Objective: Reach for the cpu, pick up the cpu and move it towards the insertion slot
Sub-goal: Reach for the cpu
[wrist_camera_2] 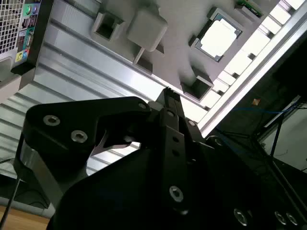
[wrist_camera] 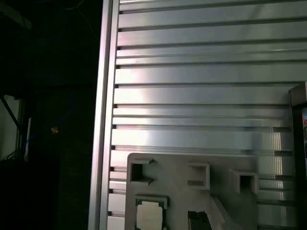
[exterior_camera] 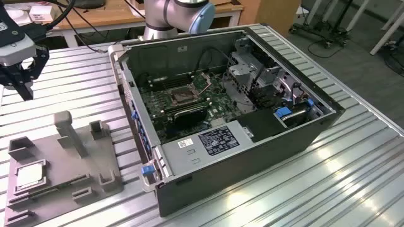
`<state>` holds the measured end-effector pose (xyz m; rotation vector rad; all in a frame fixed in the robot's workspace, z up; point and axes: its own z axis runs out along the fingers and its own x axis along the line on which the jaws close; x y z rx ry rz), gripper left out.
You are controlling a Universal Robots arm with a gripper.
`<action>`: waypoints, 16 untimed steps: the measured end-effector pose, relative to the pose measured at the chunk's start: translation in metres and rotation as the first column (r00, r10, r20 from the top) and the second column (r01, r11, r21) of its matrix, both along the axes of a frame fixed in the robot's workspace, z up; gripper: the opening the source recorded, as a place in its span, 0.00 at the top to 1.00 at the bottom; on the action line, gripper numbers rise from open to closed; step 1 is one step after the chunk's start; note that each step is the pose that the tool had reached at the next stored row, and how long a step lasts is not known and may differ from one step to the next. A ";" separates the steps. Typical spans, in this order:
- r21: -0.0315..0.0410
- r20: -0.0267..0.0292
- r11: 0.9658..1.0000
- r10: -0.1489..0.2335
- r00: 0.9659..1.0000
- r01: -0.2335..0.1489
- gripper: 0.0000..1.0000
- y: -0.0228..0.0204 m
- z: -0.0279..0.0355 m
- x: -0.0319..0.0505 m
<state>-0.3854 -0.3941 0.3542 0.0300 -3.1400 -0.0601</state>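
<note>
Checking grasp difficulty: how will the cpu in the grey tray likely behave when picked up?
The cpu looks thin, flat and metal-faced, so probably stiff and light. Its smooth, shiny face may be slippery. It lies flat in a recess of the grey tray, so it is unlikely to roll or tip.

Ribbed metal table (exterior_camera: 353, 179), wooden desk (exterior_camera: 120, 14), grey floor (exterior_camera: 353, 61)

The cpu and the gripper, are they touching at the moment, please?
Apart. In the exterior view the gripper hangs well clear of the cpu, which lies in the grey tray.
</note>
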 end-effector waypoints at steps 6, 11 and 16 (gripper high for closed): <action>0.000 0.000 1.000 0.000 1.000 0.000 0.89 0.0000 0.0001 -0.0001; 0.000 0.000 1.000 0.000 1.000 0.000 0.89 0.0000 0.0000 -0.0008; 0.000 0.000 1.000 0.000 1.000 0.000 0.89 0.0000 0.0000 -0.0017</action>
